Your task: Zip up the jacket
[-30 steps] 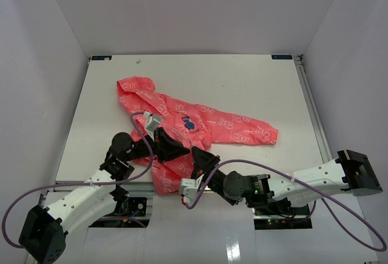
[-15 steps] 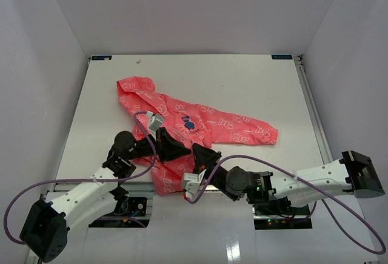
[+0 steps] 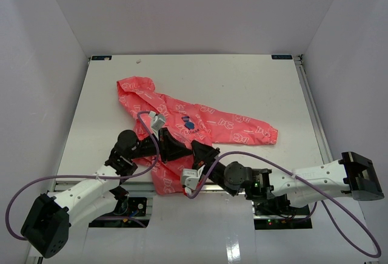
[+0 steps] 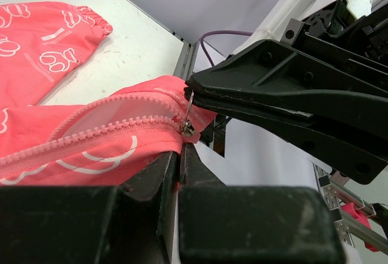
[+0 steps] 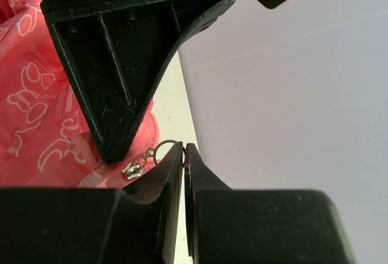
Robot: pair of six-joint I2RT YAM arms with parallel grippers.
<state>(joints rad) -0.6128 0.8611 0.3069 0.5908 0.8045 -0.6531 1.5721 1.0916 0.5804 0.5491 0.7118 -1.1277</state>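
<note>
The coral-pink jacket (image 3: 200, 121) lies spread on the white table, hood at far left, one sleeve out to the right. Both grippers meet at its near hem. My left gripper (image 3: 182, 152) is shut on the jacket's fabric (image 4: 73, 148) just below the zip's slider (image 4: 187, 130), with the jaws (image 4: 180, 148) pinched together. My right gripper (image 3: 197, 150) comes in from the right and is shut on the zipper pull's metal ring (image 5: 163, 147), at its jaw tips (image 5: 183, 148). The slider (image 5: 132, 169) sits low on the pink zip teeth; the zip above it lies apart, showing paler lining.
Purple cables (image 3: 145, 124) loop over both arms close to the jacket. A metal rail (image 3: 312, 106) runs along the table's right side. Grey walls close in the table at left, back and right. The table's near edge (image 3: 91, 182) lies just behind the grippers.
Both arms have barely moved, and the held hem and the pull ring are still in nearly the same place. Both grips are unchanged.
</note>
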